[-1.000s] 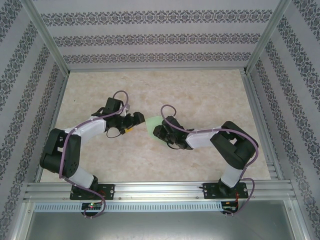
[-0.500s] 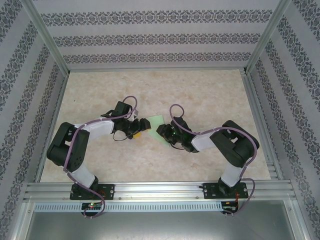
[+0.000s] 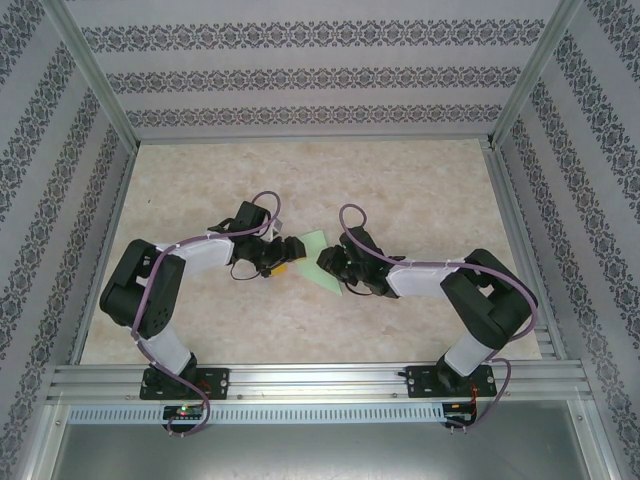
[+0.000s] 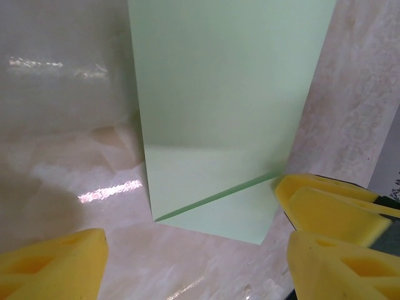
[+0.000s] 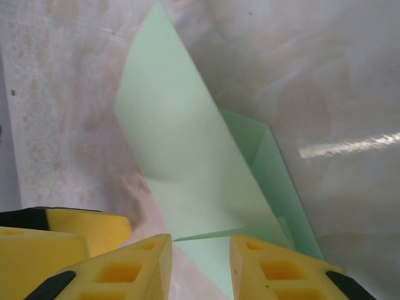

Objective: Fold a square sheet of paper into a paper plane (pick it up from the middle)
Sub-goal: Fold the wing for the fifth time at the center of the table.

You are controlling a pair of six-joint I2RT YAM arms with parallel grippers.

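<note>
Marbled beige table; folded pale green paper on it

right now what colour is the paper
The paper is plain pale green, clearest in the left wrist view.

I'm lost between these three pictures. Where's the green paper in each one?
Top external: green paper mid-table, between left arm and right arm.
Left wrist: upper middle, creased corner nearest the yellow fingers.
Right wrist: from top centre down to the gap between the yellow fingers.
Shared landmark: the marbled beige tabletop under it.
</note>
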